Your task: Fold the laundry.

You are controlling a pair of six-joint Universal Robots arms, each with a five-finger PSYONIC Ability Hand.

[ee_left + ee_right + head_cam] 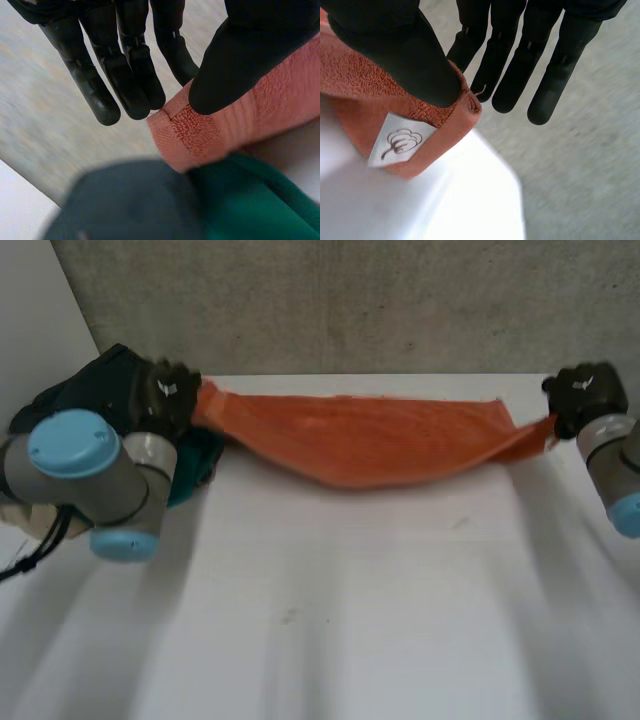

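An orange towel [380, 435] hangs stretched between my two hands above the far part of the white table [330, 600], sagging in the middle. My left hand [165, 390] pinches its left corner: in the left wrist view the thumb [240, 55] presses the orange towel's corner [200, 135] against the straight fingers [125, 65]. My right hand [585, 390] pinches the right corner. In the right wrist view its thumb [405, 55] clamps the towel's corner [395, 105] against the fingers [520, 65], beside a white label [400, 140].
A dark green cloth [195, 465] lies on the table under my left hand, seen close in the left wrist view as green cloth [250, 200]. A grey wall [380, 300] stands behind the table's far edge.
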